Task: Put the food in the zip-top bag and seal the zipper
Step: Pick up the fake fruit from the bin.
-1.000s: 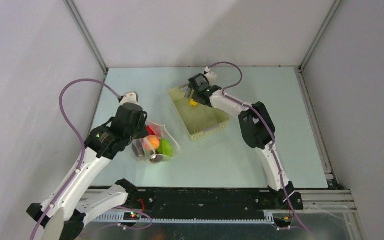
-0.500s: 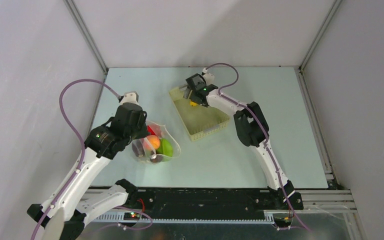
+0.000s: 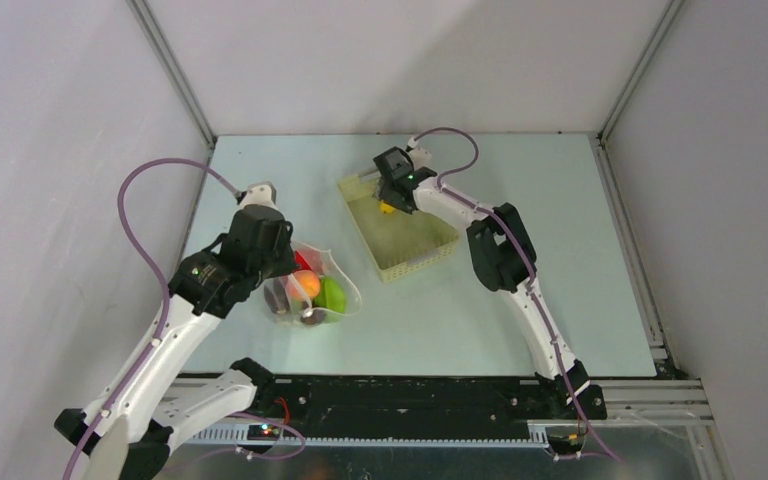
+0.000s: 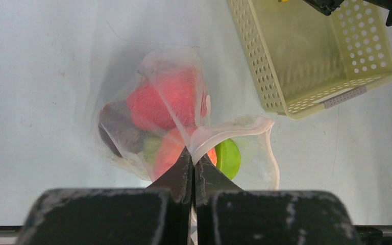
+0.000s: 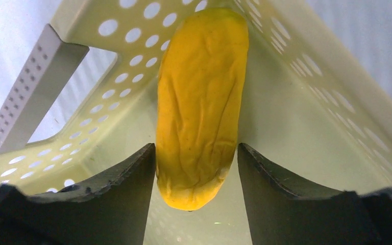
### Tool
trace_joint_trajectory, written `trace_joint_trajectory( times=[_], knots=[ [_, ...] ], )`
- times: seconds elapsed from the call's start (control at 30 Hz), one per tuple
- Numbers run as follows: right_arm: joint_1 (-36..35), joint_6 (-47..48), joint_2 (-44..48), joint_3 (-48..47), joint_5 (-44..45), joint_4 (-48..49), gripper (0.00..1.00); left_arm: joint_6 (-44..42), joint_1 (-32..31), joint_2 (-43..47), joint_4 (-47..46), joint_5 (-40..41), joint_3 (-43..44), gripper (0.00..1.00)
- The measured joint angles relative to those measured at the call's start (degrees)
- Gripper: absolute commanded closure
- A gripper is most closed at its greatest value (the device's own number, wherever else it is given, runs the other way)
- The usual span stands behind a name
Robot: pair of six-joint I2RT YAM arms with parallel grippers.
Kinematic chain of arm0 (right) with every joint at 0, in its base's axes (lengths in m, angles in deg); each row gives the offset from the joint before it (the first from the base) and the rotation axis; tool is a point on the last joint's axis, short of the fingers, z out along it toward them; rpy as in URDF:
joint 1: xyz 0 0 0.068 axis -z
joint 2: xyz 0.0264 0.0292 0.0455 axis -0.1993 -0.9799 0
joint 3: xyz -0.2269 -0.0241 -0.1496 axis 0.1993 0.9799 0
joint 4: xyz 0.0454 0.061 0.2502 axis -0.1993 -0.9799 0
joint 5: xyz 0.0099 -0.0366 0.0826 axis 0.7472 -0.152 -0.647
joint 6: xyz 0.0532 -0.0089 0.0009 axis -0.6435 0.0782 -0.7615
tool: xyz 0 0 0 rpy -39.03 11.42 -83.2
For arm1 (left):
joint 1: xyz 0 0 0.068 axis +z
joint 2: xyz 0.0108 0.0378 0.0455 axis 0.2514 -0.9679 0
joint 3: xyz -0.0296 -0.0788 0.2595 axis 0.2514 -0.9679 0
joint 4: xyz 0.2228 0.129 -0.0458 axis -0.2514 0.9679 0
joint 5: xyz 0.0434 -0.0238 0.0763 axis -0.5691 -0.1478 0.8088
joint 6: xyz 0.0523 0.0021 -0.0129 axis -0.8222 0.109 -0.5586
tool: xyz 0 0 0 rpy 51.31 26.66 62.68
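Observation:
The clear zip-top bag point(image 3: 322, 292) lies on the table at the left, mouth open toward the right. It holds a peach point(image 4: 169, 149), a red pepper point(image 4: 168, 97), a dark purple eggplant point(image 4: 115, 127) and a green round fruit point(image 4: 228, 157). My left gripper point(image 4: 193, 154) is shut on the bag's mouth edge with the zipper strip point(image 4: 235, 125); it also shows in the top view point(image 3: 282, 262). The yellow banana point(image 5: 200, 107) lies in the far corner of the basket point(image 5: 107, 97). My right gripper point(image 5: 196, 153) is open with the banana's near end between its fingers; the left finger touches it.
The pale yellow slotted basket point(image 3: 420, 252) sits at mid-table, tilted, with only the banana point(image 3: 387, 207) in it; my right gripper point(image 3: 392, 192) reaches into its far end. Grey walls and metal frame posts stand around the table on three sides.
My right gripper has shifted slightly toward the basket's far corner, over the banana. The left arm and the bag have not moved.

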Motion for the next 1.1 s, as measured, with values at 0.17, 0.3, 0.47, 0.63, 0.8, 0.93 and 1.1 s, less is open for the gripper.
trace_joint_trajectory(
  times=[0.17, 0.3, 0.47, 0.63, 0.8, 0.93, 1.1],
  knots=[
    [0.42, -0.61, -0.04, -0.15, -0.59, -0.20, 0.47, 0.00, 0.04, 0.00, -0.02, -0.02, 0.00, 1.00],
    [0.52, -1.03, -0.04, -0.15, -1.01, -0.22, 0.62, -0.04, 0.15, 0.00, -0.02, -0.37, 0.00, 1.00],
    [0.52, 0.04, 0.76, 2.27, -2.08, 2.80, 0.79, -0.37, 0.28, 0.00, -0.04, -0.44, 0.00, 1.00],
    [0.50, 3.39, 8.46, 15.32, -3.63, 9.46, 0.80, -0.39, 0.44, 0.04, -0.87, -0.85, -0.79, 1.00],
    [0.33, 7.15, 20.11, 30.60, -5.88, 16.24, 0.82, -0.39, 0.63, 0.00, -1.38, -1.51, -0.90, 1.00],
    [0.11, 10.80, 29.73, 39.32, -8.94, 21.09, 0.84, -0.39, 0.70, 0.00, -1.49, -1.92, -0.90, 1.00],
    [-0.26, 16.41, 38.88, 44.81, -14.19, 25.07, 0.84, -0.39, 0.74, 0.00, -1.68, -1.92, -0.98, 1.00]
  ],
)
